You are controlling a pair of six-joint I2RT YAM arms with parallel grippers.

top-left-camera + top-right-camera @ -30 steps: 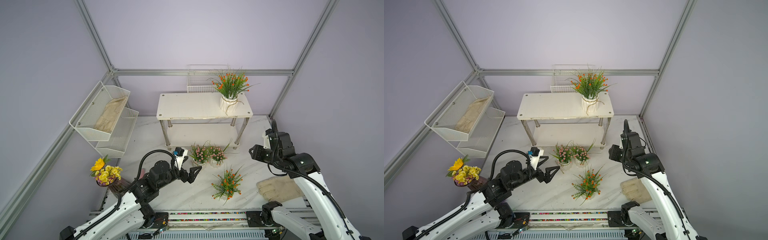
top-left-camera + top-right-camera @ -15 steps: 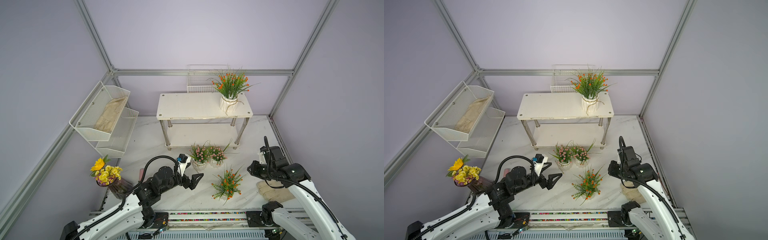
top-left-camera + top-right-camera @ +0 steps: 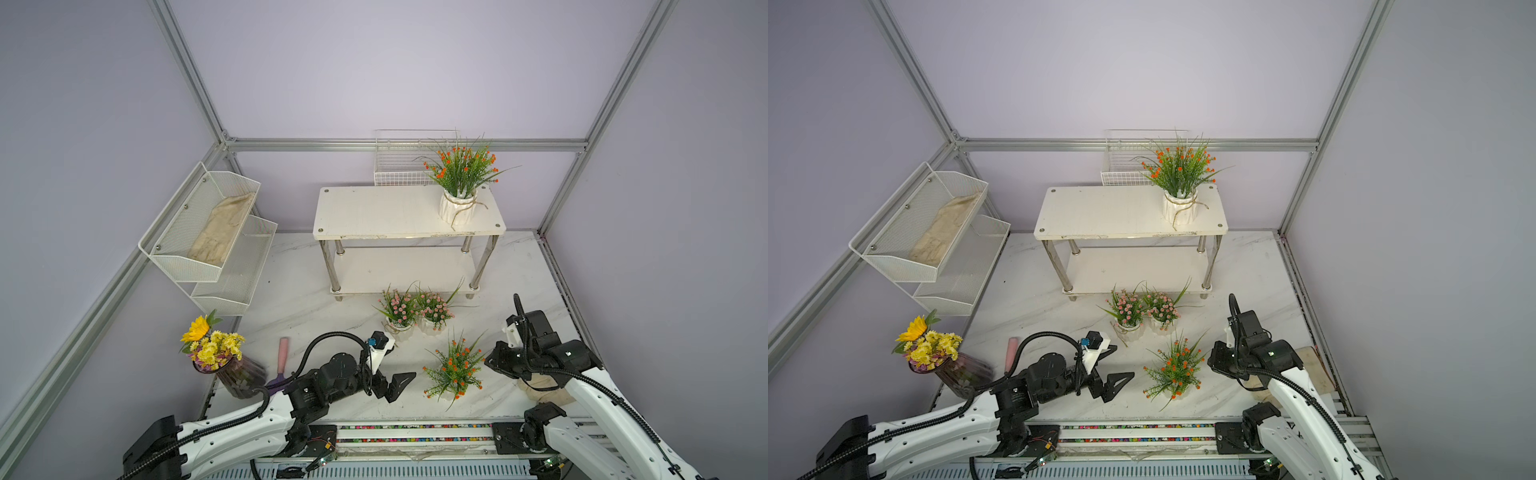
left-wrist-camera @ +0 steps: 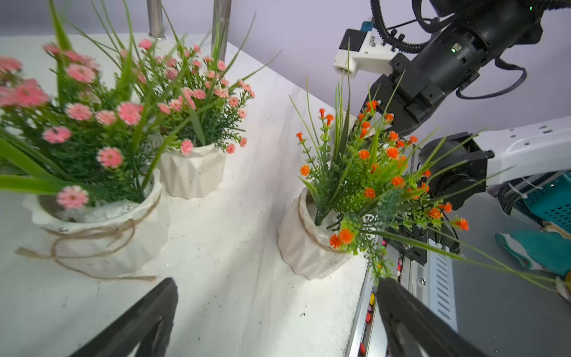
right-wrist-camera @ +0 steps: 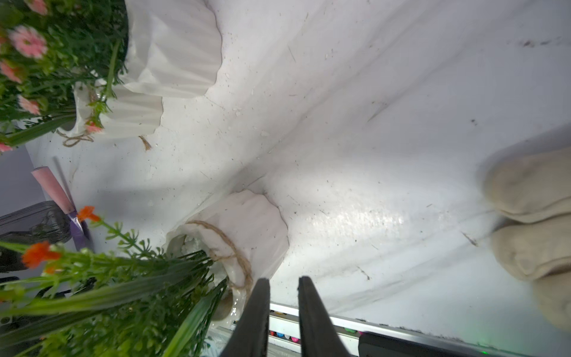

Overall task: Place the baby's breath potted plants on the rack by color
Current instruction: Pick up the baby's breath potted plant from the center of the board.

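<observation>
The white two-tier chrome-legged rack holds one orange-bloomed baby's breath plant in a white ribbed pot on top. The second orange plant stands on the marble table, two pink-bloomed plants near. Only the right wrist view shows the right gripper nearly closed, empty, beside its pot; the left gripper, opposite, gapes wide.
</observation>
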